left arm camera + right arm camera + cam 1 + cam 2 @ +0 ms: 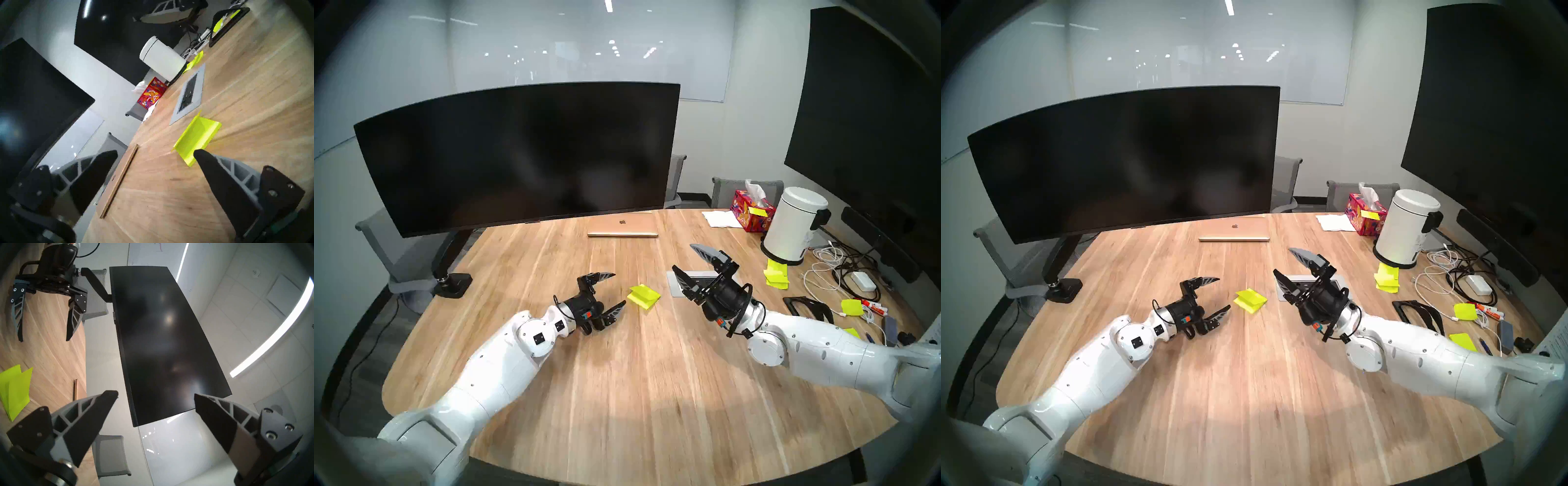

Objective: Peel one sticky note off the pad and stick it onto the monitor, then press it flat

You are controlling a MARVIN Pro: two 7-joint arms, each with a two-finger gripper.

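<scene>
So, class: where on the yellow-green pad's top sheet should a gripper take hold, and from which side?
Grip the lifted corner of the top sheet on the pad, at its left end facing the open left gripper. That flap curls up off the stack, so a fingertip can probably slide beneath; the rest lies flat.

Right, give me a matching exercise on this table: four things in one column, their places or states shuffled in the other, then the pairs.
Things:
1. pad
2. laptop
3. tissue box
4. left gripper

Places or states:
A. closed, below the monitor's right end
B. between the two grippers
C. open, empty
D. left of the white bin

Pairs: 1-B, 2-A, 3-D, 4-C
</scene>
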